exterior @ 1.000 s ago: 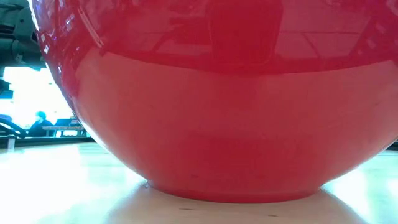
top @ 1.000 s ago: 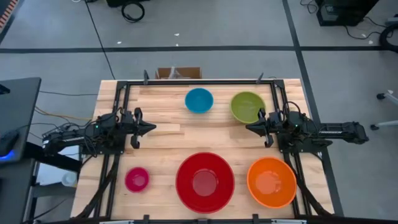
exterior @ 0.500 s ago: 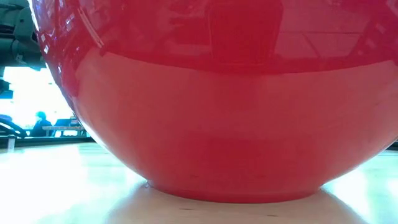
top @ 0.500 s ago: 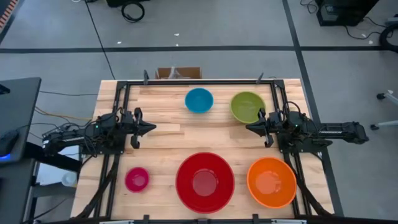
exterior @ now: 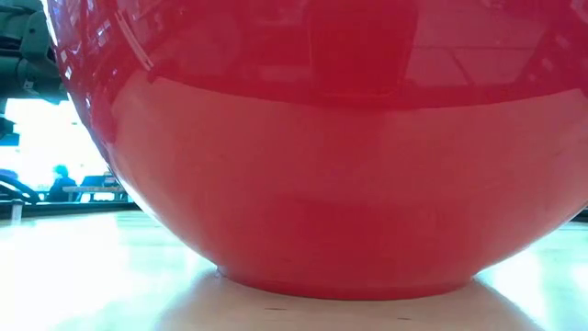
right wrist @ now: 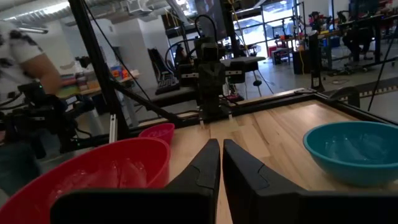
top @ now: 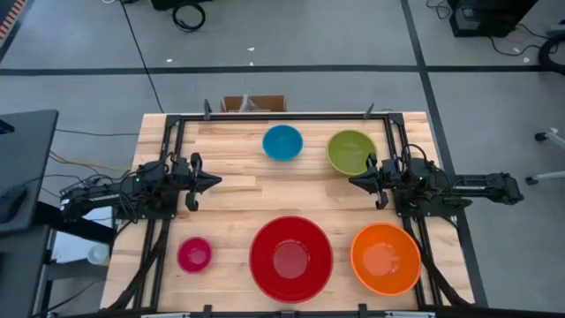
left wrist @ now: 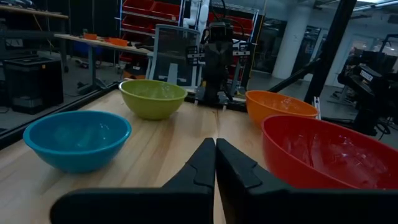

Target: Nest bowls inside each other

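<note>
High view: five bowls stand apart on the wooden table (top: 238, 190), none nested. The near row, along the front edge, holds the magenta-pink bowl (top: 194, 254) on the left, the red bowl (top: 290, 258) in the middle and the orange bowl (top: 385, 258) on the right. The red bowl and the orange bowl stand near each other with a narrow strip of table between them. The far row holds the blue bowl (top: 282, 142) and, to its right, the olive-green bowl (top: 351, 151).

Between the two rows, the left gripper (top: 214, 181) sits at the left side of the table, pointing inward. Its jaws are pressed together and hold nothing. The right gripper (top: 354, 182) sits at the right side, pointing inward, just beside the near rim of the olive-green bowl. Its jaws are likewise pressed together and hold nothing. The two grippers face each other, well apart.

Low view: the wall of the red bowl fills almost the whole picture; its base rests flat on the table.

Left wrist view: the closed fingers (left wrist: 202, 168) point across the table, with the blue bowl and the red bowl nearest, the olive-green and orange bowls beyond.

Right wrist view: a person (right wrist: 22, 93) stands in the room beyond the table
</note>
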